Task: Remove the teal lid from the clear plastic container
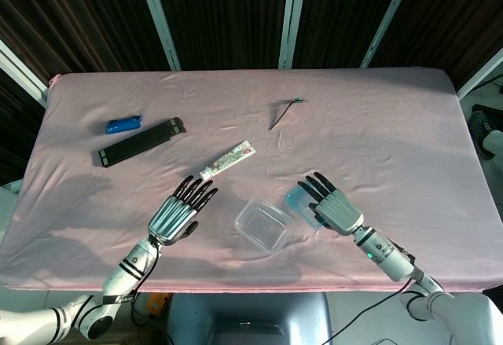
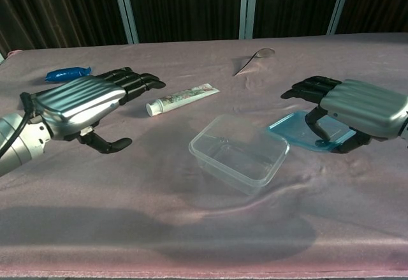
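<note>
The clear plastic container [image 1: 262, 225] [image 2: 239, 149] stands uncovered on the pink cloth near the table's front edge. The teal lid [image 1: 299, 200] [image 2: 299, 131] lies low on the cloth just right of it, apart from the container. My right hand [image 1: 335, 208] [image 2: 360, 106] covers the lid's right half, with fingers on top and the thumb at its near edge, letting go of it. My left hand [image 1: 178, 211] [image 2: 80, 104] hovers left of the container, fingers spread, holding nothing.
A toothpaste tube [image 1: 228, 159] [image 2: 182, 98] lies behind the container. A black bar [image 1: 141, 142] and a blue packet [image 1: 124, 124] [image 2: 67, 74] sit at the back left. A small thin metal object [image 1: 284, 109] [image 2: 254, 58] lies further back.
</note>
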